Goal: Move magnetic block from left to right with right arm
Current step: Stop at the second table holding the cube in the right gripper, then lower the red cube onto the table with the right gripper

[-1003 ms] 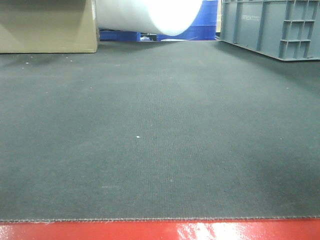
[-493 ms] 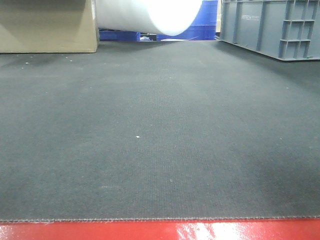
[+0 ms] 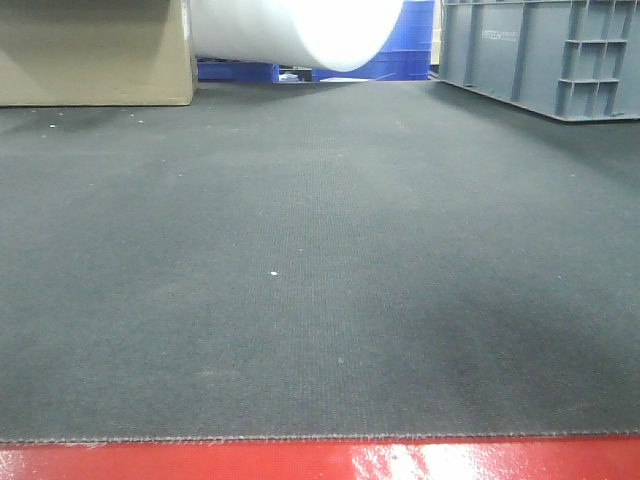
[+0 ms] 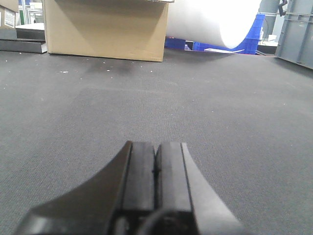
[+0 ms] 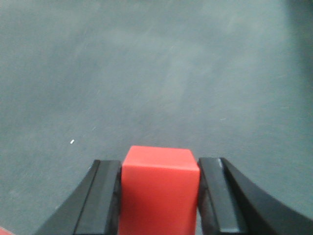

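Observation:
In the right wrist view the magnetic block (image 5: 160,191), a plain matte red cube, sits between the black pads of my right gripper (image 5: 159,164), which is shut on it above the dark grey mat (image 5: 156,73). In the left wrist view my left gripper (image 4: 155,146) is shut with its pads pressed together and nothing between them, well above the mat. The front view shows neither gripper and no block.
A cardboard box (image 3: 95,50) stands at the back left, a big white roll (image 3: 300,30) behind the middle, blue bins (image 3: 240,70) behind it, and a grey plastic crate (image 3: 540,55) at the back right. A glossy red table rim (image 3: 320,462) runs along the near edge.
In the front view a soft shadow has spread over the right part of the mat. My right gripper, still holding the block, has moved a little sideways and turned.

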{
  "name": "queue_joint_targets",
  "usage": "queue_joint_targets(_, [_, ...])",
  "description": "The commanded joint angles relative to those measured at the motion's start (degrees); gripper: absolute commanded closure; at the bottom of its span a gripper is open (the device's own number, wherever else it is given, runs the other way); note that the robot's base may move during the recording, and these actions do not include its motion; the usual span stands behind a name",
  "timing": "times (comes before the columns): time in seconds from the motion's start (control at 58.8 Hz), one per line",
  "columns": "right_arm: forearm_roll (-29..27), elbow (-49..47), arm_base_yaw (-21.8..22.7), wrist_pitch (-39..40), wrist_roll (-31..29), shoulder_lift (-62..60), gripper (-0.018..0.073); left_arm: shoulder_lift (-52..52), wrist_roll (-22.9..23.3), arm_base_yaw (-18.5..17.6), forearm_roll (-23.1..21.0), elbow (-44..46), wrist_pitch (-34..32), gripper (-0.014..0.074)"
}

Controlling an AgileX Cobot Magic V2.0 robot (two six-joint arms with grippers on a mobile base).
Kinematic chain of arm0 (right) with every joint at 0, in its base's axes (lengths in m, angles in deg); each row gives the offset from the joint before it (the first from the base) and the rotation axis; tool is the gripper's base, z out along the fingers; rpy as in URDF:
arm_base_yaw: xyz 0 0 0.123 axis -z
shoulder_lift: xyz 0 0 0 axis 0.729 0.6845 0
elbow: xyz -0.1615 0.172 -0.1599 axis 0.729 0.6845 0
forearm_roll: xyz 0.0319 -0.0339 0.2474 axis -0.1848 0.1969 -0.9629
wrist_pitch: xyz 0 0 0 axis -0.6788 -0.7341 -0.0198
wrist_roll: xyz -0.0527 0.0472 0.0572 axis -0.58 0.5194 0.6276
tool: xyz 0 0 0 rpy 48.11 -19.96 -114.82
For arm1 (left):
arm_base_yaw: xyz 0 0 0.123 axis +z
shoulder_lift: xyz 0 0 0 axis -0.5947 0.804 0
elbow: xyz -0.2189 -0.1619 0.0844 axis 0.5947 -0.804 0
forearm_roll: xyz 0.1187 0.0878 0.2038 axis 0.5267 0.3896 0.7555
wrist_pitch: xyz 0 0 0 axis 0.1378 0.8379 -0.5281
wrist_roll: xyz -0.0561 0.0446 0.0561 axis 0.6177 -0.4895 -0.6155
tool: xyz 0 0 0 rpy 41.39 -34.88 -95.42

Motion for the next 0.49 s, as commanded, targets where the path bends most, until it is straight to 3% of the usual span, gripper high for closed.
queue_joint_targets(0.0, [-3.37, -6.55, -0.81, 2.45, -4.74, 7.68, 0.0388, -0.63, 0.25, 0.01, 0.00, -0.53, -5.10, 0.0713])
queue_joint_targets(0.238, [-4.63, -17.57, -6.13, -1.12, -6.16, 27.61, 0.0388, -0.63, 0.25, 0.01, 0.00, -0.53, -5.10, 0.0713])
queue_joint_targets(0.476, [-5.59, -27.60, -7.33, -4.70, -6.11, 44.43, 0.0388, -0.63, 0.25, 0.01, 0.00, -0.53, -5.10, 0.0713])
